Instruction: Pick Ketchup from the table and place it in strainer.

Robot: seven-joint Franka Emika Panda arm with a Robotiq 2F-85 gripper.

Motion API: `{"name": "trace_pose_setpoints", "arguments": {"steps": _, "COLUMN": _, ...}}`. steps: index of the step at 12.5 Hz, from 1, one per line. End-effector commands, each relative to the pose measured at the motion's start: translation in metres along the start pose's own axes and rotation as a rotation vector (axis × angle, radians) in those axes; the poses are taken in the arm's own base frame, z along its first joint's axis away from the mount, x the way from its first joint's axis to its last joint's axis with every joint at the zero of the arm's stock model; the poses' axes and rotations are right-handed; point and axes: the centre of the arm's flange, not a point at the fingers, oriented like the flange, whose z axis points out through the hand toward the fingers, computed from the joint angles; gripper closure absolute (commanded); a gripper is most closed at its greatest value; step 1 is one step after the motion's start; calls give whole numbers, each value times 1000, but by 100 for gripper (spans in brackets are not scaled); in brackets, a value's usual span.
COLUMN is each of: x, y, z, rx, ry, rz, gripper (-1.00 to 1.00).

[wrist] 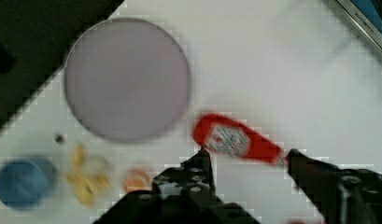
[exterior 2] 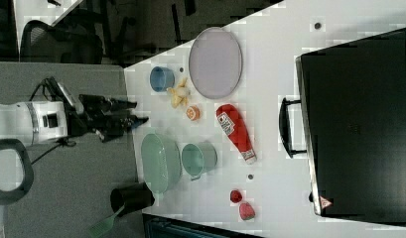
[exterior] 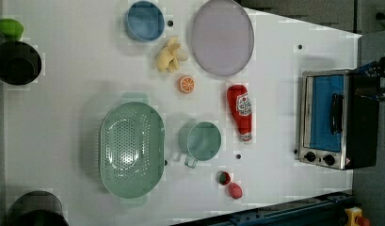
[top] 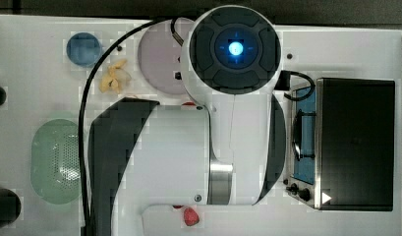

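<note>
White table (exterior: 77, 80) bearing ketchup (exterior: 241, 112), strainer (exterior: 132, 149), toaster oven (exterior: 333, 118)

Top view: arm (top: 188, 147) hides the ketchup from us and covers the strainer's (top: 53, 162) right edge. Wrist view: we find everything blurred.

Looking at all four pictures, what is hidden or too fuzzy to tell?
- Top view: the white robot arm covers the red ketchup squeeze bottle.
- Wrist view: the bottle's label is too blurred to read.
- Top view: a dark cable crosses the mint-green perforated strainer.
</note>
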Motion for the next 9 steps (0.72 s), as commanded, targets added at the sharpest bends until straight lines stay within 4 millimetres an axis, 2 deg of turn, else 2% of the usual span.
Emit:
{"name": "trace_pose_setpoints", "arguments": {"steps": 1, "x": -80, "y": 74, "z": -65, "rx": -36, "ry": -47, "rz": 24, "gripper": -59}}
{"name": "trace_pose_setpoints", "arguments": {"steps": 3, "x": -78, "y": 72, "z": -57, "rx": -41, "ry": -52, "rz": 22, "gripper": -100}}
{"name": "trace_pose_setpoints", "arguments": {"steps": 5, "x": -75, "y": 67, "z": -37, "rx": -67, "ry": -79, "rz": 17, "gripper": -100}}
{"name": "trace_pose_setpoints", "arguments": {"steps": 9, "x": -60, "y": 52, "z": 22, "rx": -111, "ry": -142, "rz": -71, "gripper": -100}}
